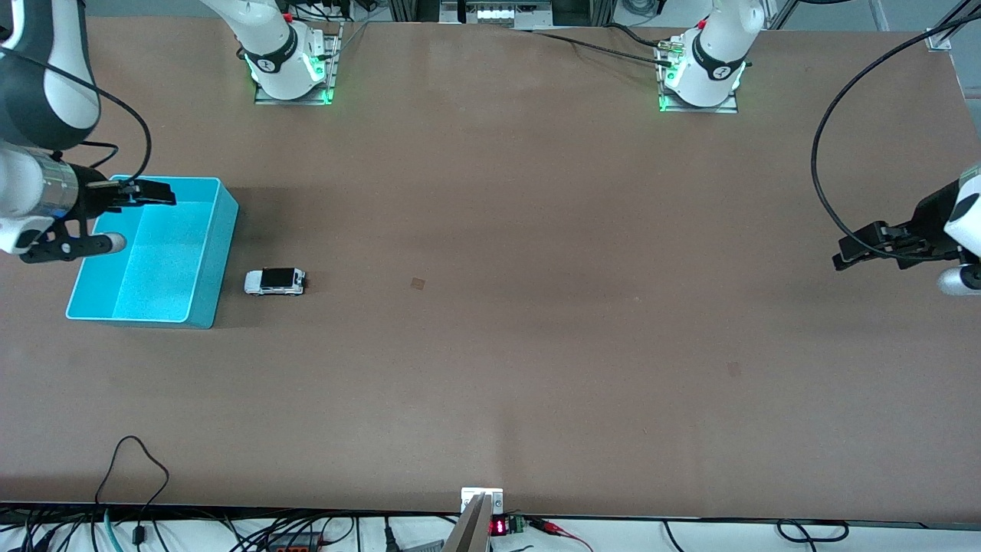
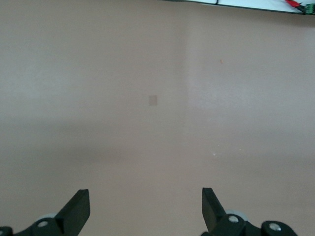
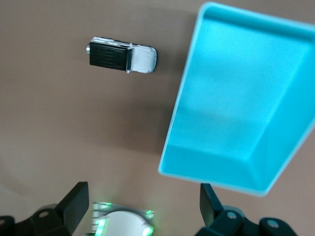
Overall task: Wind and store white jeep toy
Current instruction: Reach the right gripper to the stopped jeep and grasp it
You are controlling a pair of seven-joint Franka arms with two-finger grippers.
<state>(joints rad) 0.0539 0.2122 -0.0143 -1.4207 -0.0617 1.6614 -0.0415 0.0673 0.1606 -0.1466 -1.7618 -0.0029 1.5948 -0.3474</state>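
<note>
white jeep toy [image 1: 275,281] sits beside cyan bin [image 1: 201,295], under neither hand.

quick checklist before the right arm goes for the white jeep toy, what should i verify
1. white jeep toy upright on its wheels, on the table beside the cyan bin: ok.
2. Jeep apart from the bin wall, with a gap between them: ok.
3. right gripper open and holding nothing: ok.
4. Right gripper over the jeep: not ok, it is over the bin's edge.
5. Bin free of other things for storing: ok, its inside shows bare.
6. left gripper out of the way: ok, it waits open over the table at the left arm's end.
</note>
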